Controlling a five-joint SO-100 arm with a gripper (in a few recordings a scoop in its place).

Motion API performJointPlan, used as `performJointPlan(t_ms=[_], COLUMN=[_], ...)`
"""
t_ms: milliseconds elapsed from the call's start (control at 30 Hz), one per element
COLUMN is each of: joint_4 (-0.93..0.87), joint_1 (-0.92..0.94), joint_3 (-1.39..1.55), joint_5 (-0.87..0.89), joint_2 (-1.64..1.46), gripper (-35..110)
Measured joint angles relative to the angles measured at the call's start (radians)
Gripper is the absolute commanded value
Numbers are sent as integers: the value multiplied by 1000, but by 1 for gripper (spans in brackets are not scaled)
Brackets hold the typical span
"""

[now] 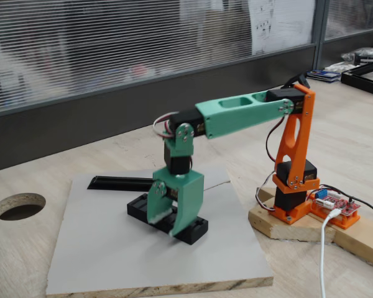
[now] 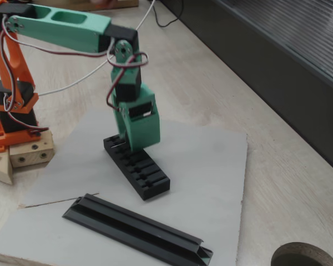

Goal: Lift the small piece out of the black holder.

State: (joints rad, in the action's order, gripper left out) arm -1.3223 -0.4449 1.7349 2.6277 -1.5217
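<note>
Reaching down onto the black slotted plastic holder (image 2: 137,169), the green two-finger gripper (image 1: 171,218) has its jaws part open.

The holder (image 2: 137,166) lies on the board (image 2: 211,166), with the gripper (image 2: 134,145) directly above its slots. In that view the rail (image 2: 136,228) lies nearer the camera, apart from the holder, the arm's base (image 2: 11,105) beyond the board's left edge.

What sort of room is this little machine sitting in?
Probably an office or lab workbench: a pale wooden desk with a round cable hole, window blinds behind, and a hobby robot arm bolted to a wood block.
</note>
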Motion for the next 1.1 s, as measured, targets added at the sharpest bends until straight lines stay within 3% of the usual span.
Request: performJointPlan(t_ms=[1100], joint_4=[2], joint_1=[0], joint_3=[-11], joint_5=[-6], joint_2=[-20], gripper=[42])
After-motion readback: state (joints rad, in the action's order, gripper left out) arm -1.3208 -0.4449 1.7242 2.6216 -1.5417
